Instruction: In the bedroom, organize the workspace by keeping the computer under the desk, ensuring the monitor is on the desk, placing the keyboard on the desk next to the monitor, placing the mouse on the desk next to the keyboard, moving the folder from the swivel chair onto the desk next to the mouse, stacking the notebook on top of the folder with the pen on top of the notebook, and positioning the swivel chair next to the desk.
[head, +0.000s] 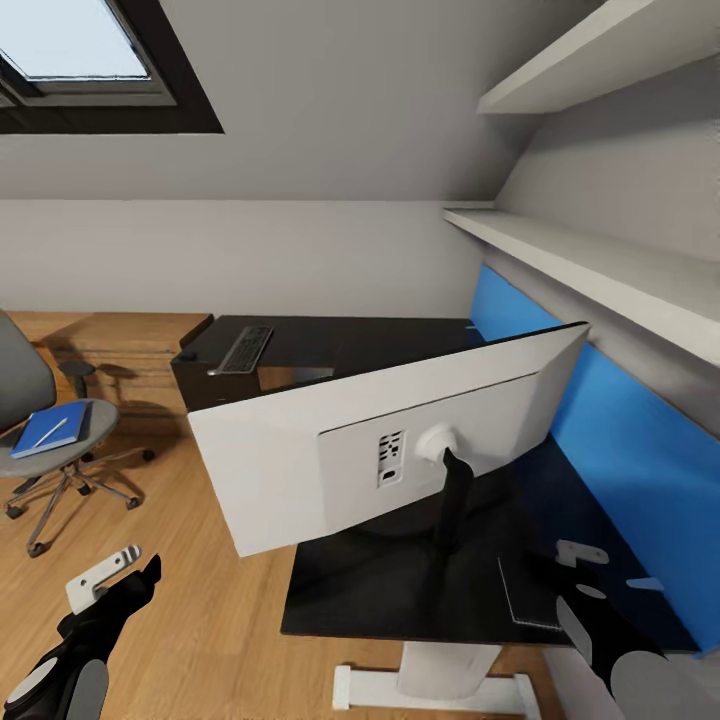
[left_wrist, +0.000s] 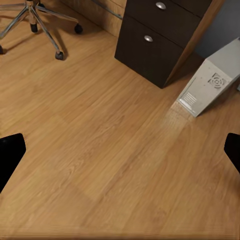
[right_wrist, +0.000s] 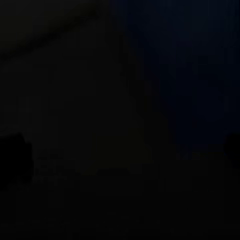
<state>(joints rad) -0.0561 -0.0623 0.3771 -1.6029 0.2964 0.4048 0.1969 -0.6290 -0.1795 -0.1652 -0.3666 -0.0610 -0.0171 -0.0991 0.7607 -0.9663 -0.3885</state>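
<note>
Monitor (head: 330, 460) and keyboard (head: 243, 350) sit on the table (head: 400, 590); folder (head: 52, 428) and pen (head: 50, 432) wait on the swivel chair (head: 40, 440). Left hand (left_wrist: 120, 155) spread, empty; right hand (head: 585, 575) I can't tell.

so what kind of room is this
Probably a home office corner in an attic bedroom: a sloped ceiling with a skylight, a black-topped L-shaped desk carrying a wide grey-backed monitor, and a grey swivel chair.

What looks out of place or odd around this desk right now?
The monitor on the desk shows its light grey back to the head view and sits tilted, one end higher. The blue folder, with a pen on it, lies on the swivel chair seat, away from the desk.
</note>
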